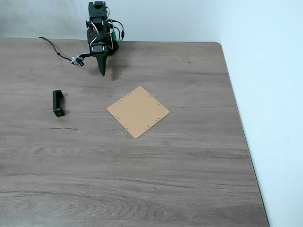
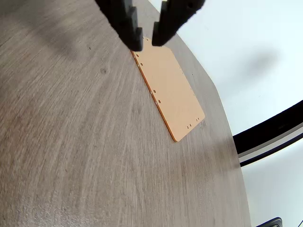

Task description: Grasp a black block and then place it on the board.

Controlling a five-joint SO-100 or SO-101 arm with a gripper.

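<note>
On the grey-brown wood tabletop (image 1: 156, 179) your thin tan square board (image 1: 138, 111) lies bare, your tool (image 2: 147, 42) hangs closed and empty, and the slim black handle-like block (image 1: 57, 103) sits ungrasped, well left in the fixed view: nothing done.

The arm (image 1: 98, 28) sits folded and compact in the fixed view, its black segments stacked upright with red, white and black wires looped around the joints. From this folded body the pincer (image 1: 102, 72) hangs down as a dark tapering wedge, its tip pointing at the worktop (image 1: 189, 165) just below it. Nothing is between the fingers. In the wrist view the pincer (image 2: 147, 41) enters from the top edge, with two black fingers (image 2: 127, 21) side by side. Their tips look slightly apart, with a narrow gap of light between them, but the jaws are fully closed.
</note>
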